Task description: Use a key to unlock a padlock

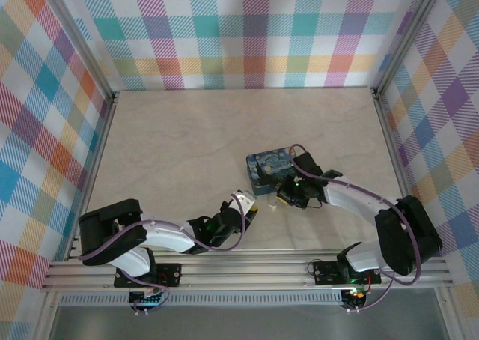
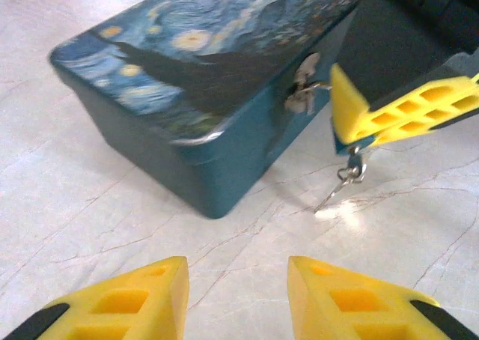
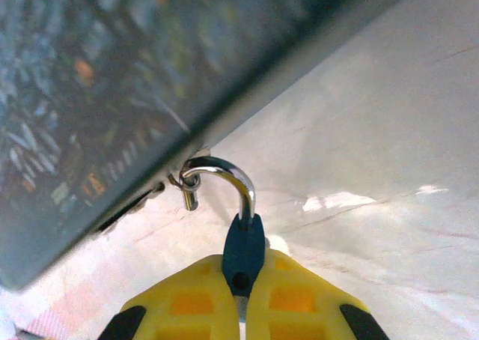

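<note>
Clamping the padlock (image 3: 244, 246) by its blue body, shackle (image 3: 224, 171) hooked through the tin (image 2: 202, 78) hasp, the right gripper (image 3: 241, 280) is secure; key (image 2: 346, 177) dangles beneath, left gripper (image 2: 238, 295) stands apart, empty, nearby; key-turning and shackle release judged done.

Tin (image 3: 90, 93) blurred, cut off top and left. Padlock (image 3: 243, 244) lower body hidden inside right gripper (image 3: 242, 272). Key (image 2: 330, 195) detail too small to tell.
</note>
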